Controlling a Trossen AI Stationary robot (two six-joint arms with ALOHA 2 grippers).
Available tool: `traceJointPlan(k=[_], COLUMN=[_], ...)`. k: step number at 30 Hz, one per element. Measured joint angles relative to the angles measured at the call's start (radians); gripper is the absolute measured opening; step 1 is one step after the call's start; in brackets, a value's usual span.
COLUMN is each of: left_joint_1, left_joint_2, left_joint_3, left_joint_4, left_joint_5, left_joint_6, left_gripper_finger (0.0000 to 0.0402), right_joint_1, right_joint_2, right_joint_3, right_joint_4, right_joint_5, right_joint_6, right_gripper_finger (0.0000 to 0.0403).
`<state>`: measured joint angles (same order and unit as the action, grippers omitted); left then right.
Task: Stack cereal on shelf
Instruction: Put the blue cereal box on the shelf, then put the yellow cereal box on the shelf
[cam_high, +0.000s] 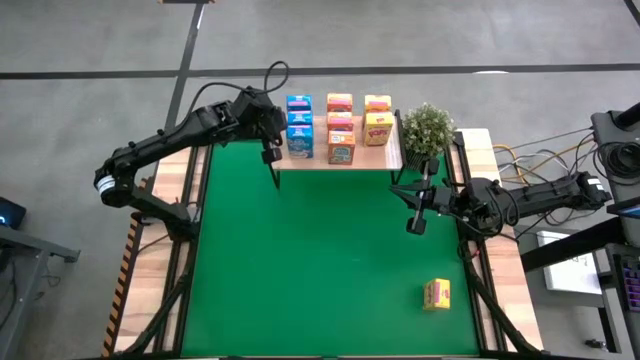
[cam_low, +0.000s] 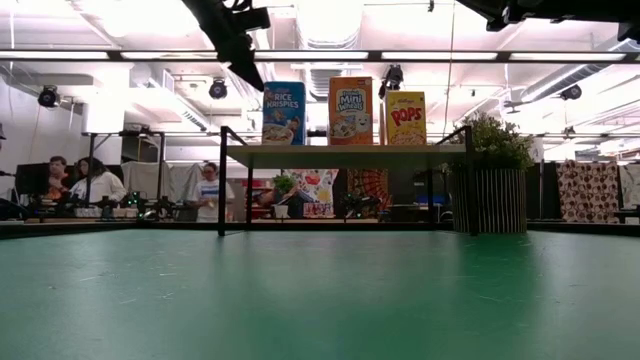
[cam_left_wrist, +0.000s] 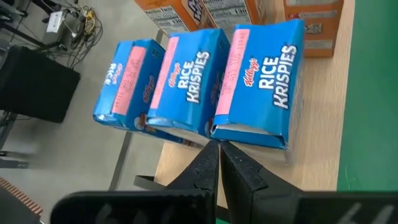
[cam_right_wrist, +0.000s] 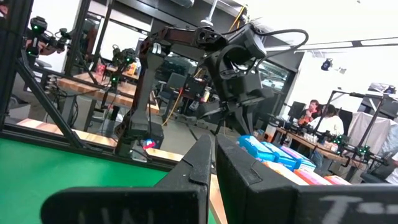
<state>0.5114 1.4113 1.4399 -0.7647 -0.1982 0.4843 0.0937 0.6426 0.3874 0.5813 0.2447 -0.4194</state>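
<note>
Open green mat (cam_high: 330, 260); boxes (cam_high: 338, 128) and plant (cam_high: 427, 128) crowd shelf (cam_high: 340, 158).

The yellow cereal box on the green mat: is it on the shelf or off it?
Off. The yellow cereal box lies alone on the green mat, far from the shelf holding the other boxes.

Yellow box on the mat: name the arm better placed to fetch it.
Probably right. The right gripper, shut, hangs nearer the yellow box; the left gripper, shut, sits at the shelf.
</note>
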Motion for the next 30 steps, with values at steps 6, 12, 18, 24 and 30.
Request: traceJointPlan(k=[6,12,18,24,30], left_joint_1=[0.000,-0.018,-0.084,-0.235,-0.435], left_joint_2=[0.000,-0.004,-0.024,-0.097,-0.200], left_joint_3=[0.000,0.000,-0.006,-0.117,-0.391], left_joint_4=[0.003,-0.075,-0.142,-0.050,0.304], left_joint_5=[0.000,0.000,0.000,0.060,0.167], left_joint_6=[-0.033,-0.121,-0.221,-0.280,-0.341], left_gripper_finger=[0.0000,0.0000,0.0000,0.0000,0.0000], right_joint_1=[0.000,0.000,0.000,0.000,0.000], right_joint_2=[0.000,0.000,0.000,0.000,0.000], right_joint_3=[0.000,0.000,0.000,0.000,0.000], right_joint_4=[0.000,0.000,0.000,-0.001,-0.001], right_joint_5=[0.000,0.000,0.000,0.000,0.000], right_joint_6=[0.000,0.000,-0.002,-0.002,-0.002], right_gripper_finger=[0.0012,0.0012,0.0012,0.0012,0.0012])
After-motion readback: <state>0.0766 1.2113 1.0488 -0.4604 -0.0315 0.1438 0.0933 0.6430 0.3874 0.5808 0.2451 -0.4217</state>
